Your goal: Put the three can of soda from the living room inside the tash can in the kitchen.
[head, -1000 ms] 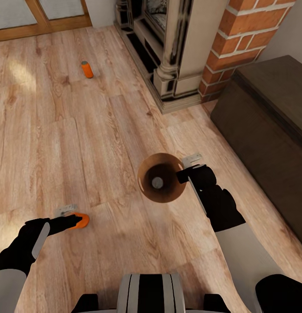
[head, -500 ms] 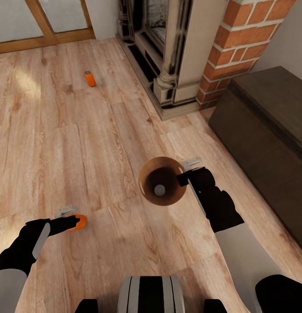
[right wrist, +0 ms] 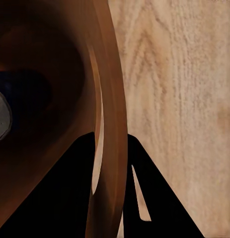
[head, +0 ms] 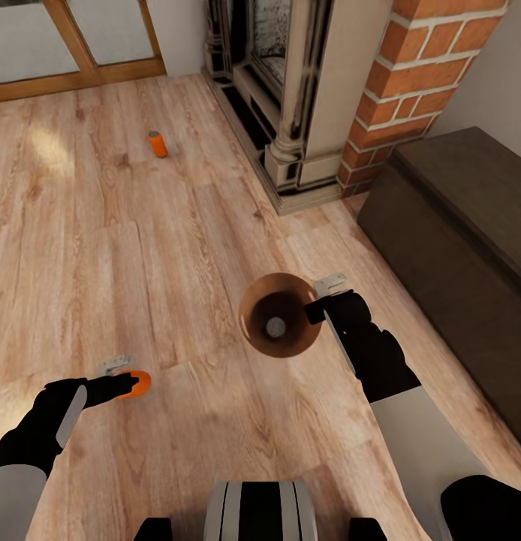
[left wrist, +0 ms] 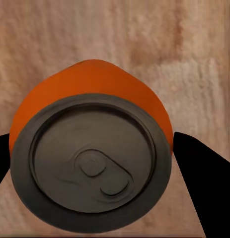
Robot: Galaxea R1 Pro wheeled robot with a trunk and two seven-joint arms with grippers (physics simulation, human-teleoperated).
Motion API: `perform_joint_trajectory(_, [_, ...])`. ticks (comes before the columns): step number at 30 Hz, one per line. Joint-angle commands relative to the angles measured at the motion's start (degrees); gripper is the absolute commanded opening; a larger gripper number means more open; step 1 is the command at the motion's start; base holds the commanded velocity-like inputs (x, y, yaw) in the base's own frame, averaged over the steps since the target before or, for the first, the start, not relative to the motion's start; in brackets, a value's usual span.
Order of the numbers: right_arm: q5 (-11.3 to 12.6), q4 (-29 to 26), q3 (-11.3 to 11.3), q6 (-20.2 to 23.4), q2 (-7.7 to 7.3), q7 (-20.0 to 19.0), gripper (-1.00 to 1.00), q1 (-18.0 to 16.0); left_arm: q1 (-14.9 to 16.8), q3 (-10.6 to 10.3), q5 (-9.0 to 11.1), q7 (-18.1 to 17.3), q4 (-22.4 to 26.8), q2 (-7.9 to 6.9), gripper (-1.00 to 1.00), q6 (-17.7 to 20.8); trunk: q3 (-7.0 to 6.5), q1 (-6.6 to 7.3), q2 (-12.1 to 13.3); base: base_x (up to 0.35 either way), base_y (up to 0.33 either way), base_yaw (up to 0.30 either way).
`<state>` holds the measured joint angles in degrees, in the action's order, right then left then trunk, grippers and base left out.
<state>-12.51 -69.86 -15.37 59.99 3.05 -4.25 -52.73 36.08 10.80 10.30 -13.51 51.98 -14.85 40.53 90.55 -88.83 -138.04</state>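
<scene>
From the head view the trash can (head: 279,315) sits just right of centre, its rim clamped at about 3 o'clock by the right gripper (head: 317,309), with one soda can (head: 275,327) standing inside on its bottom. At about 8 o'clock from the bin, near the robot, the left gripper (head: 127,384) grips a second can (head: 139,382) above the floor (head: 178,248). A third can (head: 157,143) stands on the floor far off at 11 o'clock, left of the fireplace (head: 283,90); the brick chimney (head: 411,83) lies at 1 o'clock, with the cabinet (head: 463,248) along the right at 3 o'clock.

Tool (right wrist: 111,163) fingers straddling trash can (right wrist: 112,89) rim, dark can (right wrist: 15,99) inside, wood floor (right wrist: 179,99)
</scene>
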Motion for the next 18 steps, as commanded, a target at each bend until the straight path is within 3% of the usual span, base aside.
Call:
perform_joint_trajectory(1, [0.7, 0.1, 0.0, 0.0, 0.01, -0.2, -1.00, 0.0, 0.0, 0.0, 0.0, -0.2, 0.1, 0.00, -1.00, 0.3, -0.19, 0.23, 0.4, 0.000, 0.000, 0.000])
perform_joint_trajectory(3, [0.8, 0.1, 0.0, 0.0, 0.02, -0.3, -1.00, 0.0, 0.1, 0.0, 0.1, -0.9, 0.4, 0.00, -1.00, 1.7, -0.55, 0.67, 1.2, 0.000, 0.000, 0.000])
perform_joint_trajectory(8, [0.9, 1.0, 0.0, 0.0, 0.02, -0.5, -1.00, 0.1, 0.3, -0.1, 0.6, -6.8, 1.3, -0.45, -1.00, 5.3, -1.44, 1.76, 3.2, 0.000, 0.000, 0.000])
perform_joint_trajectory(12, [0.9, 2.3, 1.2, 0.0, -0.13, -3.3, -1.00, 0.1, 0.5, -0.1, 0.8, -14.4, 3.8, -1.34, -1.00, 7.6, -2.16, 2.64, 4.8, 0.000, 0.000, 0.000])
perform_joint_trajectory(16, [0.9, 4.0, 3.1, 0.0, -0.44, -7.2, -1.00, 0.1, 0.5, 0.1, 0.8, -24.6, 6.8, -3.33, -1.00, 8.0, -2.88, 3.52, 6.4, 0.000, 0.000, 0.000])
perform_joint_trajectory(18, [0.9, 4.2, 3.3, 0.0, -0.51, -7.5, -1.00, 0.1, 0.4, 0.2, 0.8, -26.1, 7.8, -3.62, -1.00, 8.0, -3.24, 3.96, 7.2, 0.000, 0.000, 0.000])
